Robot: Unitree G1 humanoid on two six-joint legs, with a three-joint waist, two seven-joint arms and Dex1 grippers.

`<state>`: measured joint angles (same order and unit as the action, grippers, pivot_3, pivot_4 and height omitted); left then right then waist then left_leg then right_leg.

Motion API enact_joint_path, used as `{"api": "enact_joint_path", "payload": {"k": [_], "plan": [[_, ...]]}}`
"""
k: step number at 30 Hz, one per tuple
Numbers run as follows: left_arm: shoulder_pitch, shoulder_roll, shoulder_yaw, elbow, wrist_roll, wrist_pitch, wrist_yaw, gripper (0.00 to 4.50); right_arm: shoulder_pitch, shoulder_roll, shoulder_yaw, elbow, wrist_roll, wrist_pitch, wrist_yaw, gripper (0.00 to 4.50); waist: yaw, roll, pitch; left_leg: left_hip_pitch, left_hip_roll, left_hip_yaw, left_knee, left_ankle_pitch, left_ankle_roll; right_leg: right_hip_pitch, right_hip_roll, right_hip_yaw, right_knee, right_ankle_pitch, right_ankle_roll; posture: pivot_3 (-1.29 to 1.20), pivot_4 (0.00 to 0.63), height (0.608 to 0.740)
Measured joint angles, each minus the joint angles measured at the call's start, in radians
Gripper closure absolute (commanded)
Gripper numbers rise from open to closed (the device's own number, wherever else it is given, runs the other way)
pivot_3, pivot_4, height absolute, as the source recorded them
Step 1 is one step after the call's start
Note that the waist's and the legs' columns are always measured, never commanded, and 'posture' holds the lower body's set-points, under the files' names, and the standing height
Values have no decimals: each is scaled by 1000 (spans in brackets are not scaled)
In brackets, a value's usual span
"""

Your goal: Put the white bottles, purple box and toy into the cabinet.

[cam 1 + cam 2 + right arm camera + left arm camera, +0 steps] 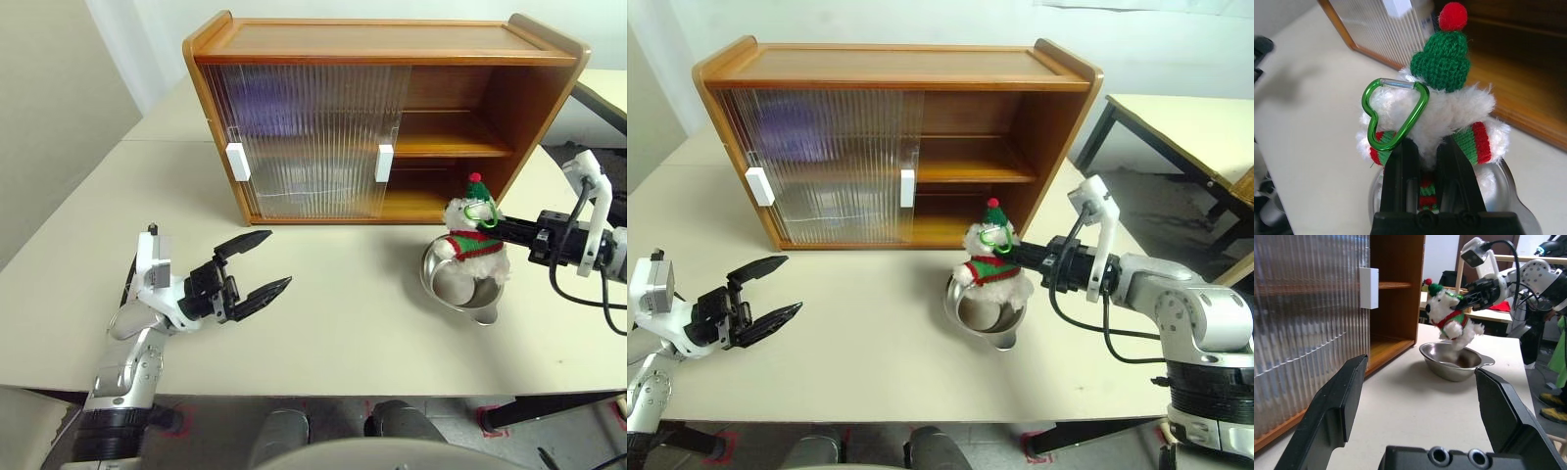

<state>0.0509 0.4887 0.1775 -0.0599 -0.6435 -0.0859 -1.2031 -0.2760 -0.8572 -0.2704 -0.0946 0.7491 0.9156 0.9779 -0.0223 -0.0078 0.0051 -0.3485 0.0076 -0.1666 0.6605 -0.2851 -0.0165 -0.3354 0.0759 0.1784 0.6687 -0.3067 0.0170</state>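
Nearest in the head views, the left gripper (pixel 257 266) hovers low over the pale, matte table (pixel 343 323), its two black, tapered fingers spread wide with nothing between them. Across the table the right gripper (pixel 498 227) reaches in from the side and pinches the toy (pixel 474 235), a fluffy white plush animal with a red-and-green striped scarf and a green knitted hat tipped by a red pompom. It hangs just over a shiny round steel bowl (pixel 460 284) with a small flat handle tab. Behind stands the cabinet (pixel 382 117), glossy reddish-brown wood with rounded top corners and two shelves; its ribbed translucent sliding doors (pixel 304 142), each with a white rectangular handle, cover the left part, and the right part stands open.

From the left wrist, the two wide-set black fingers (pixel 1334 411) frame the ribbed door, a white handle (pixel 1369 288), the open wooden shelf, and beyond them the bowl with the plush animal held above it by the other arm.

From the right wrist, the narrow black fingers (pixel 1403 171) press together on the toy's fuzzy back, at the neck. A glossy green heart-shaped metal clip (pixel 1393 115) hangs at its shoulder, and the bowl's polished rim shows beneath.
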Motion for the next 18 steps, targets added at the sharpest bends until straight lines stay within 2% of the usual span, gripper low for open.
{"api": "enact_joint_path", "payload": {"k": [7,13,18], "plan": [[2,-15,4,-4,-26,10,10,0,-136,73,-70,38,69,22,-73,4368,0,0,0,1,0,0,0,0,0,0,0,0,0,0,-1,-15,0,740],[4,-36,13,-25,-55,23,37,0,-201,140,-71,85,53,-50,-126,4368,0,1,0,0,0,-1,-1,0,0,-1,0,0,0,2,-3,-8,0,740],[7,-37,20,-42,-65,32,51,0,-240,153,-59,126,15,-119,-132,4368,3,1,0,0,0,-2,-1,0,0,0,0,0,0,2,-2,-4,0,740]]}}
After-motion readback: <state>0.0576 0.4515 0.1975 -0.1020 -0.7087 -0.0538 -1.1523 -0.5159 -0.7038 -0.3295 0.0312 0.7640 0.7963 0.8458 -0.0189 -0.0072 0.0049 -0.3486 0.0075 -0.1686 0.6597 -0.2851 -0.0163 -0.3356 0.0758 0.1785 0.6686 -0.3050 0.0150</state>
